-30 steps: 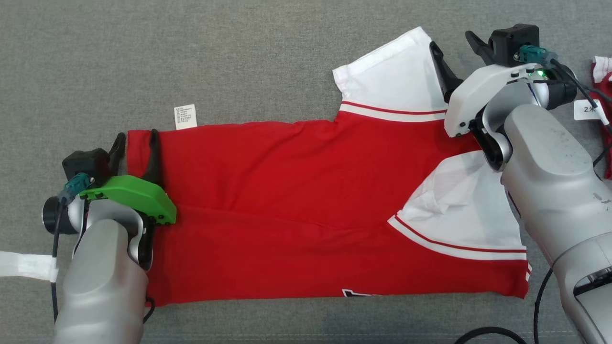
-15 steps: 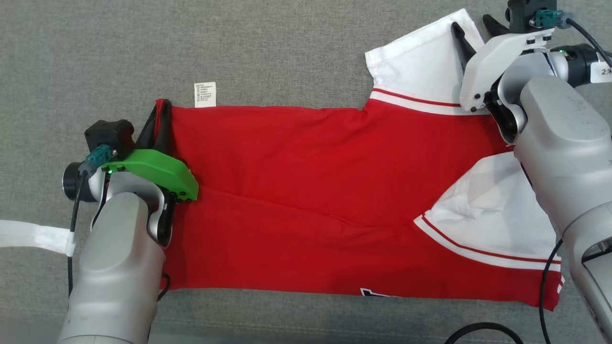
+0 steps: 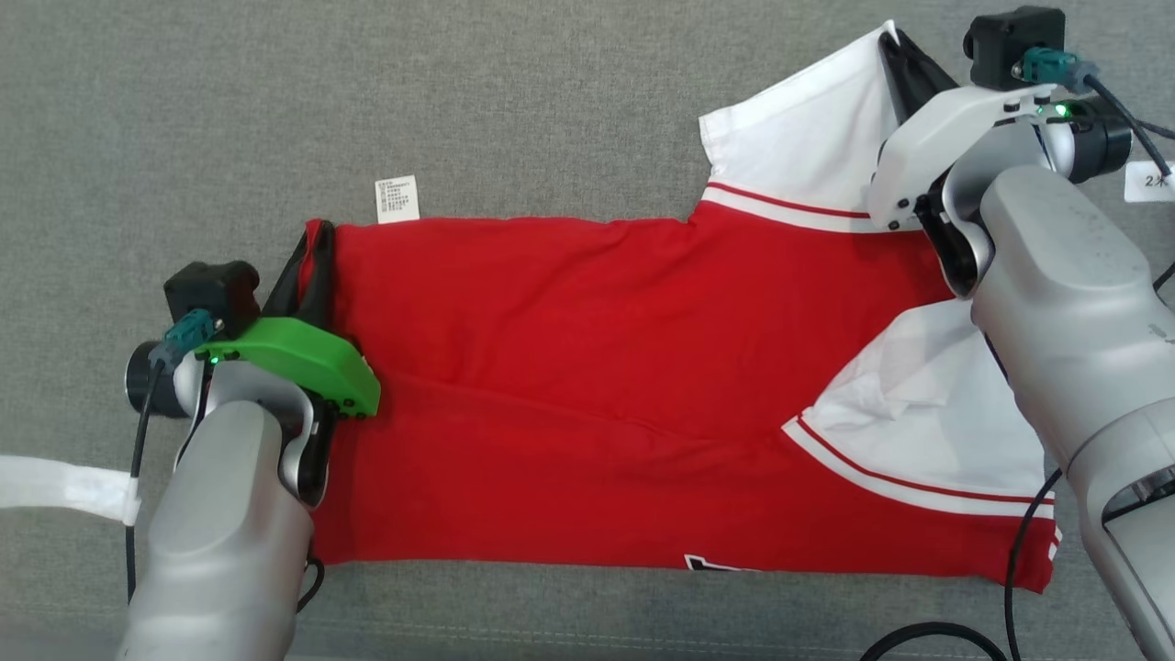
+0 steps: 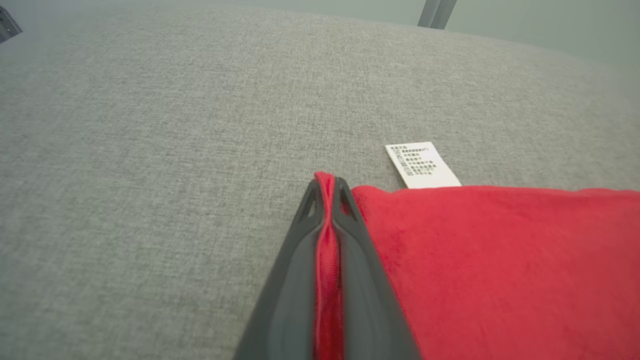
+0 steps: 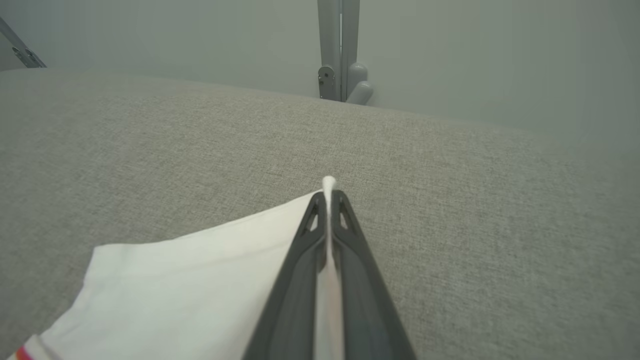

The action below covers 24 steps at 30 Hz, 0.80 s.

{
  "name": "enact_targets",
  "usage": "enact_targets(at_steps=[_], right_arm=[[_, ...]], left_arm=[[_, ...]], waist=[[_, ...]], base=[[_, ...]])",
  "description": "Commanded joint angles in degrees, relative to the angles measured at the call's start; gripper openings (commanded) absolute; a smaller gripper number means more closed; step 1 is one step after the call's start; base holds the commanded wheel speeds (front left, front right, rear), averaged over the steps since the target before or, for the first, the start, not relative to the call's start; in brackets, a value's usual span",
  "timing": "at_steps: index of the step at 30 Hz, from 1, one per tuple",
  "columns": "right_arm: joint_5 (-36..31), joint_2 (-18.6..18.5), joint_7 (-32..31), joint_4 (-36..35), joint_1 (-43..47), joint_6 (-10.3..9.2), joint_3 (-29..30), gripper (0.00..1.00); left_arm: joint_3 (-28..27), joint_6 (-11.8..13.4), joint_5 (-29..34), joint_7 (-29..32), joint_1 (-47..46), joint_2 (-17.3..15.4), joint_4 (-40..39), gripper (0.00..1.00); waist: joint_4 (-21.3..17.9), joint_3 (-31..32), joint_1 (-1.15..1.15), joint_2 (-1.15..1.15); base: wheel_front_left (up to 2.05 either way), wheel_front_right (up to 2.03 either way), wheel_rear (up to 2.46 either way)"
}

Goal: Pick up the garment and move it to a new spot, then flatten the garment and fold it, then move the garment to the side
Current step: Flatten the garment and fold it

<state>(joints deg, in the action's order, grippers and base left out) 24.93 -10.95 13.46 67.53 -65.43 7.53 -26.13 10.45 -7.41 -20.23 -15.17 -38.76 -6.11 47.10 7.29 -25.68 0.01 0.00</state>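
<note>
The garment is a red shirt with white sleeves, lying folded lengthwise across the grey surface. My left gripper is shut on its far left red corner, and the pinched red cloth stands between the dark fingers in the left wrist view. My right gripper is shut on the far tip of the white sleeve at the upper right. In the right wrist view, a thin white edge of that sleeve runs between the fingers.
A white care label sticks out past the garment's far edge near the left corner. A white strip lies at the left edge. Black cable loops at the lower right. A pale post stands beyond the grey surface.
Both grippers have shut on the garment: the left on the red corner first, the right on the white sleeve tip after. The camera view has shifted a little.
</note>
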Motion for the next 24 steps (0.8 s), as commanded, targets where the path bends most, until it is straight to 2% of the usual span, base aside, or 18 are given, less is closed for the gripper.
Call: enact_targets(at_steps=[1,6,12,19,24], right_arm=[[0.9,-0.1,1.0,-0.9,1.9,-0.1,0.1,0.0],[2.1,-0.1,1.7,-4.5,6.1,-0.1,0.0,0.0],[2.7,-2.4,1.7,-16.1,14.9,-0.1,2.2,0.0],[3.8,-4.1,1.7,-27.7,26.8,-0.1,4.3,0.0],[5.5,-4.2,1.7,-33.0,35.1,-0.1,4.5,0.0]], left_arm=[[-0.4,0.0,-0.4,0.1,1.9,-0.9,-0.4,0.0],[-1.2,0.0,-0.7,0.1,4.8,-1.7,-1.2,0.0],[-2.6,0.0,-1.0,0.1,9.6,-3.0,-2.3,0.0],[-2.9,0.0,-2.0,0.1,14.1,-3.9,-4.4,0.0],[-2.6,0.0,-2.9,0.1,17.8,-4.6,-7.2,0.0]], waist=[[-1.8,4.1,-0.01,0.0],[-3.5,8.7,-0.01,0.0],[-6.1,15.0,-0.01,0.0],[-8.2,18.2,-0.01,0.0],[-9.6,19.5,-0.01,0.0]], base=[[0.0,0.0,0.0],[0.0,0.0,0.0],[0.0,0.0,0.0],[0.0,0.0,0.0],[0.0,0.0,0.0]])
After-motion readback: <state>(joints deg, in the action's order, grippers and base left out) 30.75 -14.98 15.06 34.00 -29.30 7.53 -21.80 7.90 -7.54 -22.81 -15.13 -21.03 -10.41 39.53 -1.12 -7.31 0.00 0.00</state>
